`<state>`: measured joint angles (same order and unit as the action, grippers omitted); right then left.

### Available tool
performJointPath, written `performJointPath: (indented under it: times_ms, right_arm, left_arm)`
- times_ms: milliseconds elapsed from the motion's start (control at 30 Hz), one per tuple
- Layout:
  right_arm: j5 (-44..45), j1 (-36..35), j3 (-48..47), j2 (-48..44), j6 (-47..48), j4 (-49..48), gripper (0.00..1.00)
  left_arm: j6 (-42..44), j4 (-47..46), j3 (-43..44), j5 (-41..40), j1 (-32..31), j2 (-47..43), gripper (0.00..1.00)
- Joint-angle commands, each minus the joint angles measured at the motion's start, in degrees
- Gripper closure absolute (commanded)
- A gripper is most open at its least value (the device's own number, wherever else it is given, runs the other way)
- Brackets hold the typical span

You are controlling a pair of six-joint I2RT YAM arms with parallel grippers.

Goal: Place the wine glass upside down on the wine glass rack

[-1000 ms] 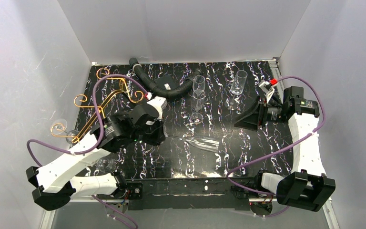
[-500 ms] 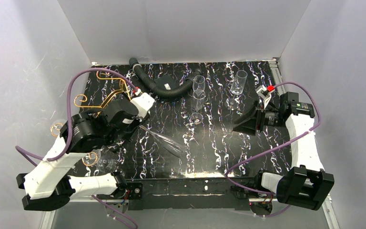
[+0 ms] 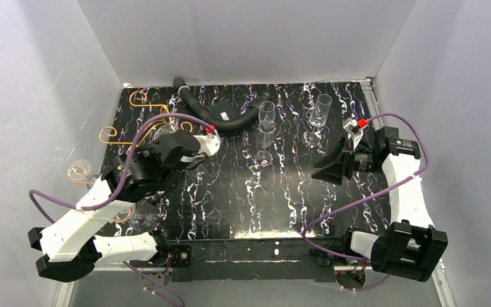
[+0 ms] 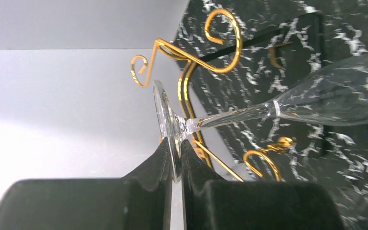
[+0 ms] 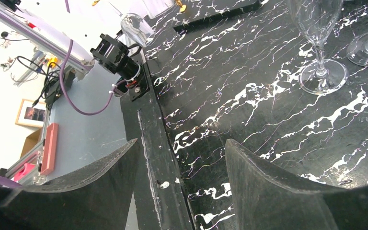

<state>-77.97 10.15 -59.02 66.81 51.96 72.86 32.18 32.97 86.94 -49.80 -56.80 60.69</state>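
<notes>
While the left gripper (image 4: 175,152) clamps tight on the foot of the clear stemmed wine glass (image 4: 316,103), the glass lies nearly level, bowl toward three o'clock in the wrist view, close by the thin gold wire rack (image 4: 187,88) with curled scrolls; whether they touch is unclear. At three o'clock on the black marbled table (image 3: 230,211), the right gripper (image 5: 182,163) gapes wide, holding nothing.

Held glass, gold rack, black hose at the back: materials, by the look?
wine glass: clear glass by its see-through bowl and sharp glints; clear plastic not excluded.
wine glass rack: thin metal wire, shiny gold-copper finish.
hose: black, ribbed, matte; likely plastic or rubber.
</notes>
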Motion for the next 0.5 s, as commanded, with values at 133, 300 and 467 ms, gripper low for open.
performJointPath:
  times_ms: [133,300,467]
  right_arm:
    - [-1.2,0.3,-1.2,1.6,4.7,4.0,0.27]
    - [-1.3,0.4,-1.8,3.0,6.8,6.0,0.27]
    - [-1.6,0.5,-2.4,4.2,8.3,7.5,0.27]
  left_arm:
    - [14.5,-15.0,-8.6,-11.1,1.2,-2.6,1.0]
    - [8.5,-9.5,-12.0,-7.8,8.2,-5.1,1.0]
    - [4.7,-4.6,-18.8,-7.0,12.5,-9.6,1.0]
